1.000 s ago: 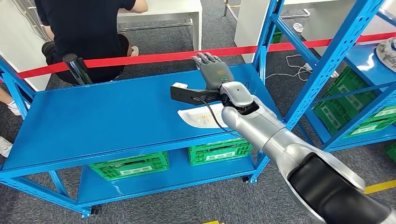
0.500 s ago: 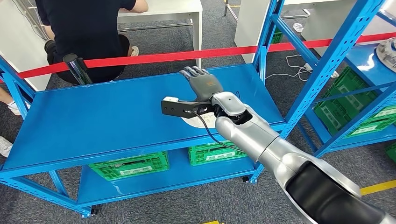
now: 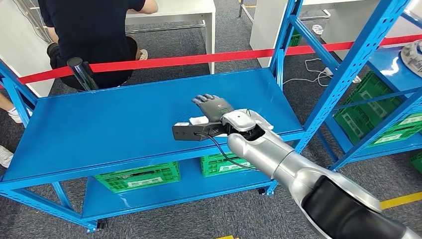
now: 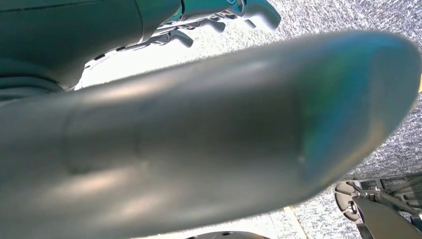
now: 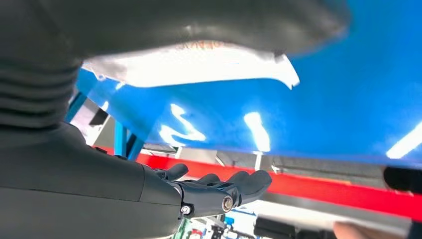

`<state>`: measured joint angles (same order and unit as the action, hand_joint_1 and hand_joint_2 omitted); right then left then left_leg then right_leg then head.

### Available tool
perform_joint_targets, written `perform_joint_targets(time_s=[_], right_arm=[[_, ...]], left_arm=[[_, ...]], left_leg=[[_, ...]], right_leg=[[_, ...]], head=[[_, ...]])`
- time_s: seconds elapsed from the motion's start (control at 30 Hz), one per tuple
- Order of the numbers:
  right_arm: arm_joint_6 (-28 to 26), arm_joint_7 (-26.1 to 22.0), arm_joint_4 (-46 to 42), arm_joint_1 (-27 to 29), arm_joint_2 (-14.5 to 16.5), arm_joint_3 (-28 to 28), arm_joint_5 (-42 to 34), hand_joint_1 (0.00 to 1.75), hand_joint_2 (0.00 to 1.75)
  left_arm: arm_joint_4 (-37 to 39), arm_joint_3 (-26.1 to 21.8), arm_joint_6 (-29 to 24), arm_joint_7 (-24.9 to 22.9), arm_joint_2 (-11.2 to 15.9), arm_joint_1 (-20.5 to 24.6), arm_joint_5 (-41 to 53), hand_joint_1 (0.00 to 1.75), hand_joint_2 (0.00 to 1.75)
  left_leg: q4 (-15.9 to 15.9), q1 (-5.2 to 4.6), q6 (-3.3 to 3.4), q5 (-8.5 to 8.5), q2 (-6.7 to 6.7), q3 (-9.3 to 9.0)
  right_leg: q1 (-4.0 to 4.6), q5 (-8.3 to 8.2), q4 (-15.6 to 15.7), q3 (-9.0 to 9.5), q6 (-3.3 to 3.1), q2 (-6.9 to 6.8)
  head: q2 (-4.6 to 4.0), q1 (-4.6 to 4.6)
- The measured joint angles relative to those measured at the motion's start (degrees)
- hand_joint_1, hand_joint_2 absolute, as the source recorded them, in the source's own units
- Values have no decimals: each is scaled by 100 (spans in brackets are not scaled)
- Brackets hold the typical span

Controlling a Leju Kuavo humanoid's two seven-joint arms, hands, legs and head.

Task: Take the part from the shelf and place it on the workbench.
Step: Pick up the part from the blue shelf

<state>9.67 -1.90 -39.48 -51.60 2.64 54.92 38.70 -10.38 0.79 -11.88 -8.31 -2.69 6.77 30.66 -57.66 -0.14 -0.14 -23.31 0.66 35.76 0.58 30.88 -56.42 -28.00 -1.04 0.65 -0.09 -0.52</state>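
The part, a flat white piece in a clear bag (image 3: 198, 120), lies on the blue shelf (image 3: 109, 124) near its front edge. My right hand (image 3: 214, 107) hangs low over it, palm down, and covers most of it. In the right wrist view the white part (image 5: 199, 64) rests on the blue surface, while the dark fingers (image 5: 219, 189) stretch out with nothing in them. My left hand (image 4: 199, 139) appears as a blurred grey thumb close to the lens, over grey floor; how its fingers lie is unclear.
A red tape barrier (image 3: 174, 60) runs behind the shelf, and a person in black (image 3: 89, 35) sits beyond it. Green crates (image 3: 139, 177) stand on the shelf's lower level. A blue shelf rack (image 3: 358, 59) at the right carries a metal part (image 3: 413, 52).
My right hand has come down and back from the shelf's far side to just above the white part. The part has stayed where it lay.
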Motion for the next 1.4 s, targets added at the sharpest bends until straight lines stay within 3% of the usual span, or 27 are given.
perform_joint_targets(time_s=[0.27, 1.4], right_arm=[[360, 237, 320, 55, -3, 210, 64, 0, 175], [233, 542, 784, 518, -482, 451, 183, 0, 175]], left_arm=[[0, 2, 0, -90, -2, 58, 77, 0, 0], [0, 2, 0, -205, -52, 125, 231, 0, 0]], left_leg=[[0, 0, 0, 0, -3, 0], [0, 0, 0, -1, -4, 0]], right_leg=[[-1, 0, 0, -3, 0, 1], [-1, 0, 1, -3, 0, 1]], head=[[0, 1], [0, 1]])
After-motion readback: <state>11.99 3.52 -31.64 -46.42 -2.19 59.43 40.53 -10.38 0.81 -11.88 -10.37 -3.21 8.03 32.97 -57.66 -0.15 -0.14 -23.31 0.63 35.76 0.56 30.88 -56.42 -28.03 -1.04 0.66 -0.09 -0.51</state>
